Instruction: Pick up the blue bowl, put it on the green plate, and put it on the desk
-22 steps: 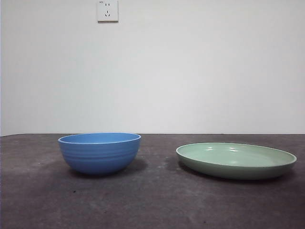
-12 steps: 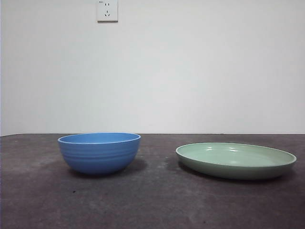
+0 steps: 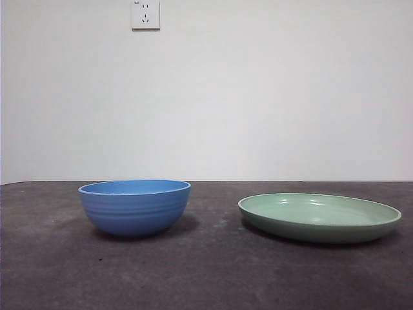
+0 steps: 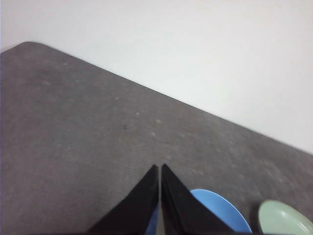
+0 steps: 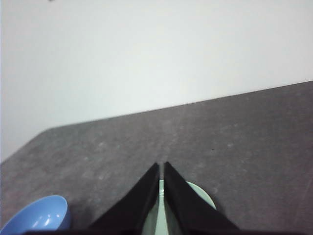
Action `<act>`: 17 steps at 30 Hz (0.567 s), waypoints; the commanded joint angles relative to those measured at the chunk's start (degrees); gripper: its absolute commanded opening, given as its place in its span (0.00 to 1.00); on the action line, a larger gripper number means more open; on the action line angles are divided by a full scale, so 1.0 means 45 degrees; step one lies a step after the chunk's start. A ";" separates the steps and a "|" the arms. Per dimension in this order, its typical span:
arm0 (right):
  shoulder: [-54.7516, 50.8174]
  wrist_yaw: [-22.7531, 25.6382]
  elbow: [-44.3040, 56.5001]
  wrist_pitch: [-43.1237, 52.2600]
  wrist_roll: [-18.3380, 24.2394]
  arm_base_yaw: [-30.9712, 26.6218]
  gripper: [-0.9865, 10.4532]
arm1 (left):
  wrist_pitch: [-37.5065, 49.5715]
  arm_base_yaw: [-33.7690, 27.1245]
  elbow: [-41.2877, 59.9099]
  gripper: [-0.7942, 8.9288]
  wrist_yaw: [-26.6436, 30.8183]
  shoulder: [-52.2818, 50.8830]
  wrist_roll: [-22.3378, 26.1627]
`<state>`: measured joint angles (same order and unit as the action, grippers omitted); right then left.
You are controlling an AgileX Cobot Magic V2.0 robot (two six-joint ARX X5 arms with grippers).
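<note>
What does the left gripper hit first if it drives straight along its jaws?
Probably bare desk. The left gripper, jaws shut, sits short of the blue bowl and points past it; only tabletop lies ahead, then the wall. The green plate is off to one side. Depth is unclear.

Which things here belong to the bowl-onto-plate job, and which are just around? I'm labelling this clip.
Job things:
- blue bowl, on the desk
- green plate, apart from the bowl
- desk
- left end effector, shut, near the bowl
- right end effector, shut, near the plate

Just around:
- wall socket
- white wall
</note>
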<state>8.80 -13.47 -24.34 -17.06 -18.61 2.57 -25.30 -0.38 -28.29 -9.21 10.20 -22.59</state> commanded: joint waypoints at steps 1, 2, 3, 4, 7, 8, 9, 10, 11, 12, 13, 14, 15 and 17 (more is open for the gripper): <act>0.0845 -0.0126 -0.1035 -0.0680 0.0952 -0.0015 0.09 | -0.0554 -0.0019 -0.1083 0.09 -0.0588 0.0855 0.1341; 0.1297 -0.0311 -0.1506 -0.1127 0.1209 -0.0015 0.09 | -0.0918 -0.0019 -0.1511 0.09 -0.0918 0.1302 0.1685; 0.1642 -0.0452 -0.1851 -0.1467 0.1399 -0.0015 0.09 | -0.1229 -0.0019 -0.1841 0.09 -0.1200 0.1647 0.1991; 0.2040 -0.0665 -0.2234 -0.1889 0.1622 -0.0015 0.09 | -0.1535 -0.0015 -0.2157 0.09 -0.1520 0.2011 0.2312; 0.3147 -0.1467 -0.3240 -0.3045 0.2273 -0.0015 0.09 | -0.2429 0.0010 -0.2973 0.09 -0.2521 0.3031 0.3109; 0.3623 -0.1836 -0.3628 -0.3531 0.2521 -0.0015 0.09 | -0.2754 0.0034 -0.3249 0.09 -0.2982 0.3434 0.3347; 0.3988 -0.2123 -0.3929 -0.3925 0.2735 -0.0015 0.09 | -0.2977 0.0053 -0.3444 0.09 -0.3342 0.3740 0.3521; 0.4391 -0.2404 -0.4250 -0.4333 0.2963 -0.0015 0.09 | -0.3235 0.0087 -0.3653 0.09 -0.3691 0.4075 0.3691; 0.4784 -0.2676 -0.4551 -0.4745 0.3172 -0.0015 0.09 | -0.3487 0.0126 -0.3842 0.09 -0.4017 0.4391 0.3881; 0.5134 -0.2895 -0.4818 -0.5119 0.3342 -0.0015 0.09 | -0.3672 0.0180 -0.3983 0.09 -0.4284 0.4658 0.4022; 0.5484 -0.3109 -0.5081 -0.5513 0.3531 -0.0015 0.09 | -0.3886 0.0262 -0.4119 0.09 -0.4537 0.4940 0.4197; 0.5824 -0.3313 -0.5333 -0.5911 0.3716 0.0000 0.09 | -0.4119 0.0350 -0.4240 0.09 -0.4750 0.5207 0.4318; 0.6105 -0.3444 -0.5532 -0.6266 0.3905 0.0010 0.09 | -0.4318 0.0442 -0.4337 0.09 -0.4911 0.5435 0.4420; 0.6659 -0.3599 -0.5931 -0.7072 0.4318 0.0083 0.09 | -0.4915 0.0685 -0.4561 0.09 -0.5119 0.5916 0.4775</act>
<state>38.06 -29.19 -49.82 -47.97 -2.17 2.70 -47.05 2.39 -47.42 -31.68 36.12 -3.79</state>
